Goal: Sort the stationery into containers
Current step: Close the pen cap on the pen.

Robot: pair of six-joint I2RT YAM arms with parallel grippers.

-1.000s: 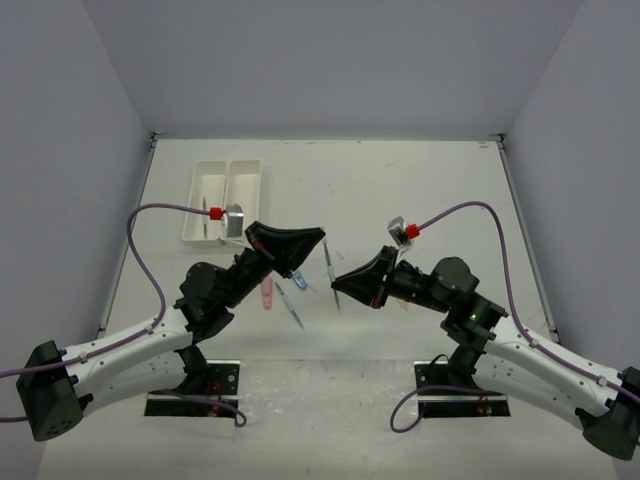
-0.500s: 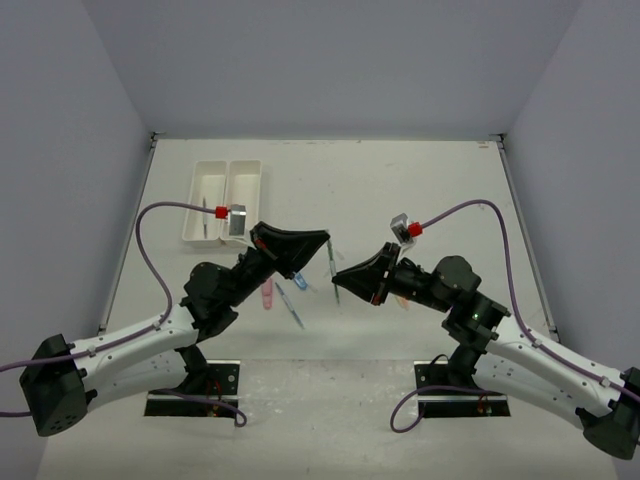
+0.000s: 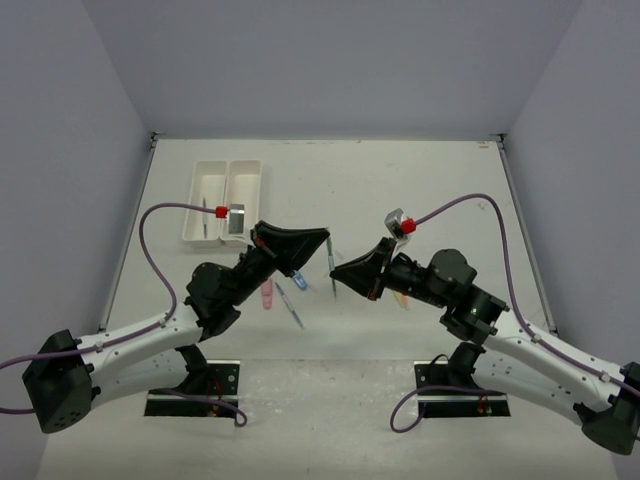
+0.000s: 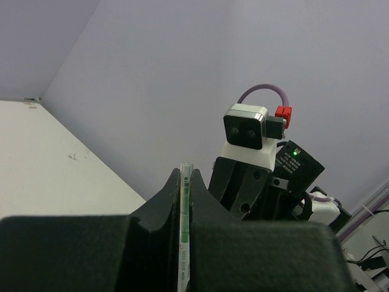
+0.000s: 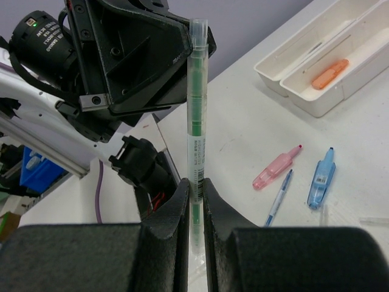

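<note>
Right wrist: green pen (image 5: 196,121) pinched between right fingers (image 5: 174,243).

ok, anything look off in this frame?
One thing: the green pen is in mid-air, clamped by both the left gripper and the right gripper at once, one at each end. Looks like a handover, not a fault. Nothing looks spilled or broken.

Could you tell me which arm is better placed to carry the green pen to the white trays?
Left, I think. The left gripper and the right gripper both pinch the green pen, but the white trays lie on the left arm's side, a longer stretch for the right arm.
</note>
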